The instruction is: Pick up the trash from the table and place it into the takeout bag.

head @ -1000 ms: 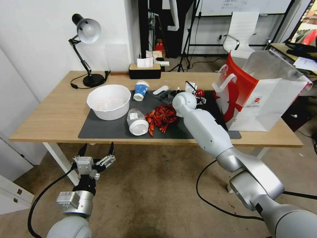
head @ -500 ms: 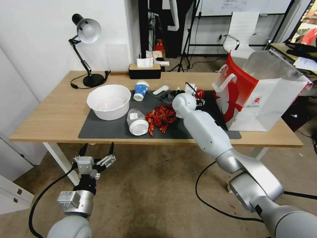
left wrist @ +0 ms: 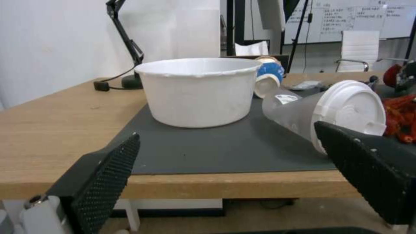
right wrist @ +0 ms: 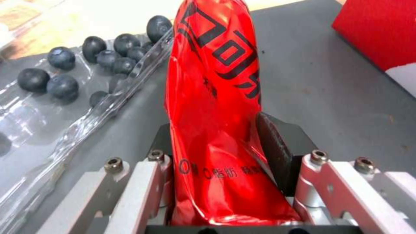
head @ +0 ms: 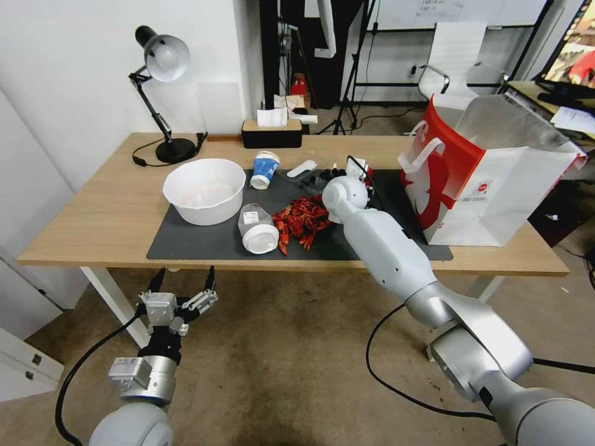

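Note:
My right gripper [right wrist: 219, 139] is shut on a red wrapper [right wrist: 216, 91] with black print, just above the dark mat [right wrist: 329, 97] of the table [head: 105, 217]. In the head view the right gripper [head: 365, 174] sits behind its wrist, left of the takeout bag [head: 489, 179], which stands open at the table's right end. On the mat rest a white bowl [head: 204, 189], a blue-and-white paper cup [head: 264, 168], a white-lidded clear cup [head: 258, 229] on its side and a pile of red shells [head: 304, 218]. My left gripper [head: 181, 290] is open in front of the table's front edge.
A clear tray of dark berries [right wrist: 65, 74] lies beside the wrapper. A black desk lamp [head: 162, 93] and a black tissue box [head: 271, 133] stand at the table's back edge. A chair and tripods stand behind the table.
The right gripper has closed on the red wrapper. The left arm has not moved.

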Robot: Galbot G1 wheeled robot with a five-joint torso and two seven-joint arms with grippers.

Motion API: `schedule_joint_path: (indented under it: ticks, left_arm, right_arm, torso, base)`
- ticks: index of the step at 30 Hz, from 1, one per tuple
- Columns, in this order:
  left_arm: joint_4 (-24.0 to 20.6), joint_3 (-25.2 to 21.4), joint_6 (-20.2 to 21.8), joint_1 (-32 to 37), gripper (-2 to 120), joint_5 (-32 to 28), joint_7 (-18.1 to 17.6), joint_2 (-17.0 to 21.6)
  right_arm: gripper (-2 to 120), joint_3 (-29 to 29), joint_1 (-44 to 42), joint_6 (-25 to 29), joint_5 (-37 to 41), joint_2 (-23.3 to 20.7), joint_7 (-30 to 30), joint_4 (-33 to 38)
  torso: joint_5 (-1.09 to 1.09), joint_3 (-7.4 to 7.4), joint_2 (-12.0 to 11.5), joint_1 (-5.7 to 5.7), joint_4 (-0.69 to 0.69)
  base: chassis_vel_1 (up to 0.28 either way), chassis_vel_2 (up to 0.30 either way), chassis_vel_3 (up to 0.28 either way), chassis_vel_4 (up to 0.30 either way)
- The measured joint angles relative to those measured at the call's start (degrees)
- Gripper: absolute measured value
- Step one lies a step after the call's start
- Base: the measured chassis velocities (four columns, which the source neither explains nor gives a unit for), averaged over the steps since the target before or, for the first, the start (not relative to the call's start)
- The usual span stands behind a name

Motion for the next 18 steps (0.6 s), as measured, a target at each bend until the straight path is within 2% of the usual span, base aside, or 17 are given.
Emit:
schedule_joint_path:
  ticks: [9, 13, 18]
  left_arm:
    - [0.13, 0.25, -0.05, -0.33, 100, 0.01, 0.00, 0.06]
    - [0.28, 0.43, -0.06, -0.50, 100, 0.02, -0.01, 0.06]
    - [0.27, 0.42, -0.07, -0.51, 100, 0.03, -0.03, 0.10]
  right_arm:
    - [34, 0.08, -1.10, 0.69, 0.50, -0.81, 0.64, 2.25]
    - [34, 0.39, -2.62, 1.13, 0.79, -2.75, 1.56, 7.29]
    - [34, 0.66, -5.41, 1.60, 1.28, -7.51, 2.67, 15.74]
  torso:
    - [0.01, 0.01, 0.00, 0.00, 0.00]
    - [0.01, 0.01, 0.00, 0.00, 0.00]
    - [0.02, 0.01, 0.00, 0.00, -0.01]
  base:
    - [0.000, 0.000, 0.000, 0.000]
    - [0.000, 0.000, 0.000, 0.000]
    - [0.000, 0.000, 0.000, 0.000]
